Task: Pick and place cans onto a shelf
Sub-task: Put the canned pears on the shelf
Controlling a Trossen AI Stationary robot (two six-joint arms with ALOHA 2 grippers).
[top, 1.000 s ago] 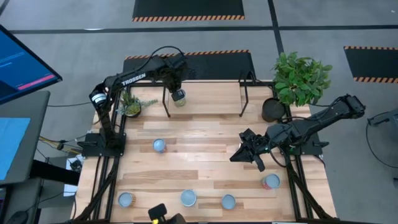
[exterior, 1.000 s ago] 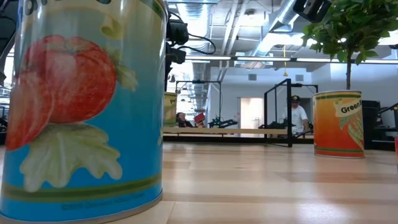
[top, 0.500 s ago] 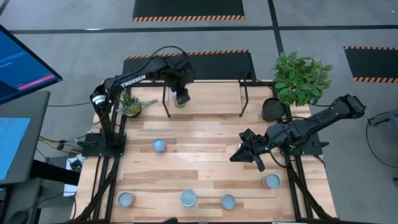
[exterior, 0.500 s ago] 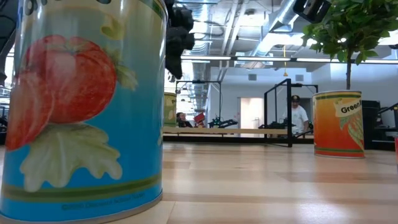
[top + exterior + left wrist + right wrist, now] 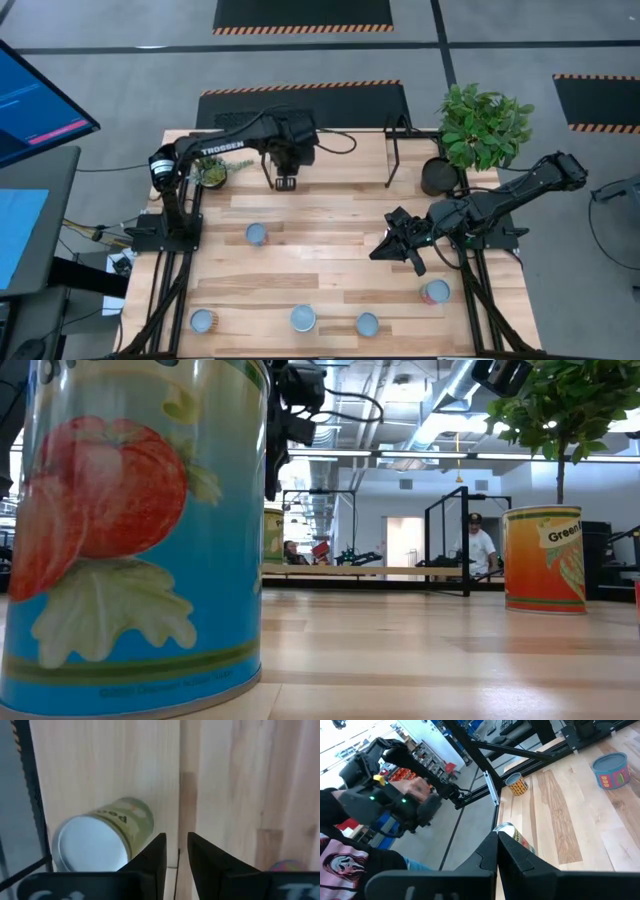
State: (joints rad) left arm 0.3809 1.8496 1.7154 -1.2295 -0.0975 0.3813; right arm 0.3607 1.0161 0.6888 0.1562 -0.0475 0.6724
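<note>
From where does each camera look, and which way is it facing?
High view: above the table, facing down; left arm and right arm show.
Low view: at table-top height, facing level past a tomato can toward the shelf; left arm shows.
Left wrist view: on that wrist, facing down at a green can; left fingers show.
Right wrist view: on that wrist, facing across the table; right fingers show.
Low and left wrist views share the green can.
</note>
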